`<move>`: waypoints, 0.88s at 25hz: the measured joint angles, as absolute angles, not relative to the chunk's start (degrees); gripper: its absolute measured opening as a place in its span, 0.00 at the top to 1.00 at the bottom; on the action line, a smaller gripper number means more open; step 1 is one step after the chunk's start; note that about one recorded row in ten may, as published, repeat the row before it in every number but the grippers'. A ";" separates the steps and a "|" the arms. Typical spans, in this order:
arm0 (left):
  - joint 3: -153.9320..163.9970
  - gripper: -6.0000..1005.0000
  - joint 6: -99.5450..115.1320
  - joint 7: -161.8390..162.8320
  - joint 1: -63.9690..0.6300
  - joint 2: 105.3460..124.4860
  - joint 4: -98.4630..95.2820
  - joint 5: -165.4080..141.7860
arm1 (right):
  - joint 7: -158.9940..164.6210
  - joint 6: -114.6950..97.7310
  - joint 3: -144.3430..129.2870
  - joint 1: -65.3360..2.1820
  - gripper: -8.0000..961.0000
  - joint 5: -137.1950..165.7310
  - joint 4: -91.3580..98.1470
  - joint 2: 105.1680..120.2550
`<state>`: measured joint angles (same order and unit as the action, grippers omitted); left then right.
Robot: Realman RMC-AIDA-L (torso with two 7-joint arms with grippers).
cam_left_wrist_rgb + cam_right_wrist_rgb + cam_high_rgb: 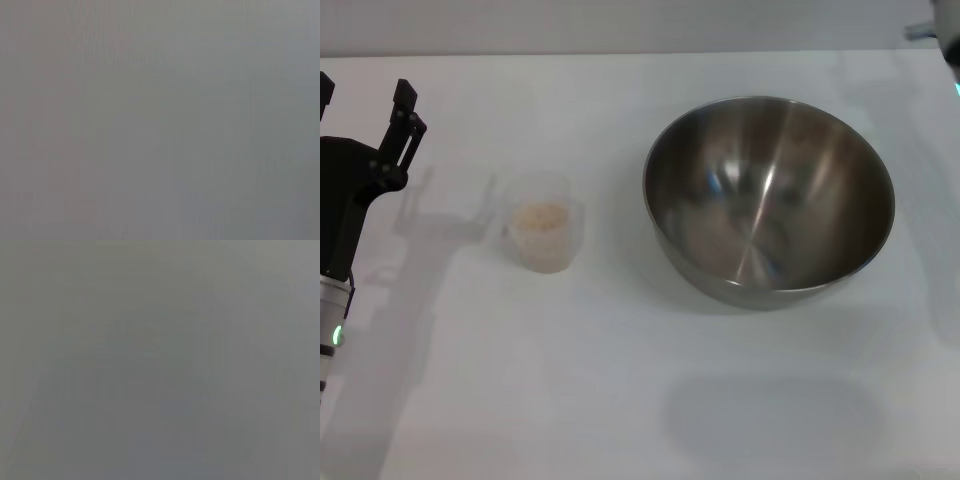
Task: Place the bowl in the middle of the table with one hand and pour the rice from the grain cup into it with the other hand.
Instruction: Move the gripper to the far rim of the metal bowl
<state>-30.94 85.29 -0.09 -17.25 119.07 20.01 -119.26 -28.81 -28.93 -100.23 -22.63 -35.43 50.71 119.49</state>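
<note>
While the white table (620, 400) stretches bare and flat across most of what I can see from above, the big steel bowl (768, 200) sits on it to the right of the middle, upright, its shiny inside catching streaks of light and dark reflections. It throws a soft shadow on the tabletop in front of it, and nothing lies in it that I can make out.

Well to the left of the bowl, and clearly apart from it, stands the small clear cup (543, 235), upright on the table. Its clear wall is hard to pick out against the white surface. Inside it lies the rice (541, 216), a pale beige heap that fills the cup partway.

At the far left edge the left gripper (362, 105) hangs over the table beside the cup but not touching it, with a fair gap between them. Its two black fingers point away from me and stand spread apart with nothing between them. A green light glows lower down on that arm (337, 334).

Of the right arm (935, 32) only a sliver shows at the top right corner, beyond the bowl; its gripper is out of sight. Both wrist cameras give only flat grey, with nothing to tell from them.
</note>
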 joint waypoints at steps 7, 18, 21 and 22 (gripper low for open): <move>-31.20 0.20 85.04 -0.09 -17.13 119.00 19.42 -119.26 | -27.71 4.09 -94.31 -21.62 0.24 -35.57 68.28 119.51; -32.26 0.21 84.86 -0.09 -17.06 118.94 19.26 -119.27 | -24.44 59.93 -76.37 -26.96 0.26 -34.15 89.48 118.86; -32.32 0.21 84.89 -0.09 -17.24 118.92 19.16 -119.26 | -24.36 70.88 -69.38 -31.58 0.26 -32.81 87.95 118.38; -32.32 0.21 84.90 -0.09 -17.31 118.92 19.16 -119.28 | -24.38 73.94 -67.06 -33.09 0.26 -32.13 86.34 118.05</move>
<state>-32.32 84.90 -0.09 -17.31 118.92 19.16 -119.28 -24.38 73.94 -67.06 -33.09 -32.13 86.34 118.05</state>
